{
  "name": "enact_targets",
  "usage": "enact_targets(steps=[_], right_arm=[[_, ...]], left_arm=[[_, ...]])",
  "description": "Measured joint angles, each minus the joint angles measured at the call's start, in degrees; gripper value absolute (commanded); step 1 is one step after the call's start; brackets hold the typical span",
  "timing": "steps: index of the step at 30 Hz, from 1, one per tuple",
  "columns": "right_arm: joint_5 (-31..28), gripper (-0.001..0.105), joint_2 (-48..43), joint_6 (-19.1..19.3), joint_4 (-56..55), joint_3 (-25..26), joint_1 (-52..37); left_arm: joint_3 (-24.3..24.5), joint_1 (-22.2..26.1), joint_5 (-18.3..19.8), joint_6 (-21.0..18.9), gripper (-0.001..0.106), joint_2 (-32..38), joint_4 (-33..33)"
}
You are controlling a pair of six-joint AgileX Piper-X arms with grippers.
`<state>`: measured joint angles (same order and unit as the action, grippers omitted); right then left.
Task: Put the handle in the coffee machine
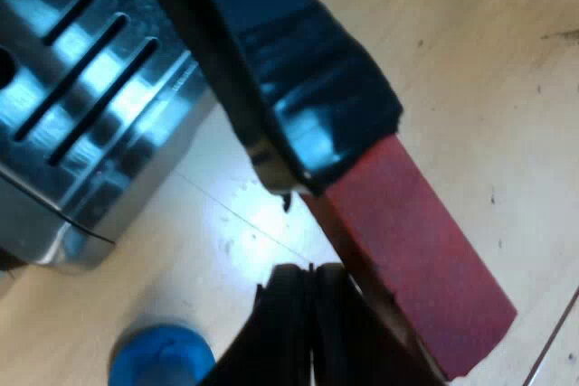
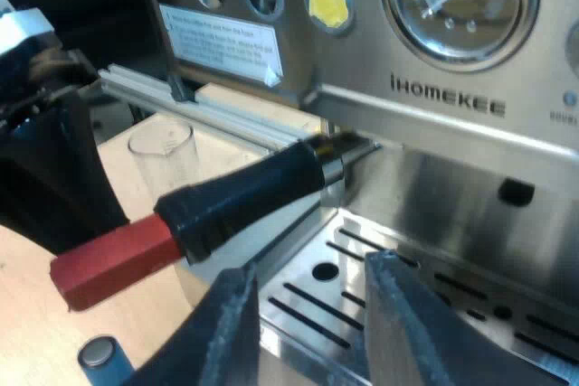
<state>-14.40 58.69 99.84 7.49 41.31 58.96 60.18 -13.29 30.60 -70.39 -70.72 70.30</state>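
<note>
Handle [image 2: 237,194] juts from the espresso machine [image 2: 452,137], just beyond my spread, empty right fingers [image 2: 228,336].

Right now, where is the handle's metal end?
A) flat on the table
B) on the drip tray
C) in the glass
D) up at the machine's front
D: the handle meets the machine at its front, above the drip tray, with its red end sticking out.
</note>
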Motion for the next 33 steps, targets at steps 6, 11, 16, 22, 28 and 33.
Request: enact_targets(steps=[6,11,16,22,28,33], right_arm=[[0.00,0.032,-1.22,0.00,-1.34,0.00,0.00],[0.00,0.032,-2.29,0.20,-2.88,0.00,0.00],[0.00,0.032,-3.26,0.40,-3.59,0.00,0.00],[0.00,0.032,-4.47,1.97,-5.22,0.00,0.00],[4.59,0.032,-5.91,2.12,-10.47,0.00,0.00],[5.36,0.057,-8.28,1.30,-17.36,0.00,0.00]], left_arm=[[-0.19,-2.28,-1.54,-0.84,0.000,0.00,0.21],[-0.19,-4.36,-2.00,-1.25,0.000,0.00,0.06],[-0.33,-7.24,-2.84,-1.25,0.000,0.00,0.17],[-0.85,-11.41,-2.00,-0.72,0.000,0.00,0.66],[-0.89,-13.14,-2.75,-0.63,0.000,0.00,-0.31],[-0.95,-13.40,-4.00,1.28,0.000,0.00,-1.24]])
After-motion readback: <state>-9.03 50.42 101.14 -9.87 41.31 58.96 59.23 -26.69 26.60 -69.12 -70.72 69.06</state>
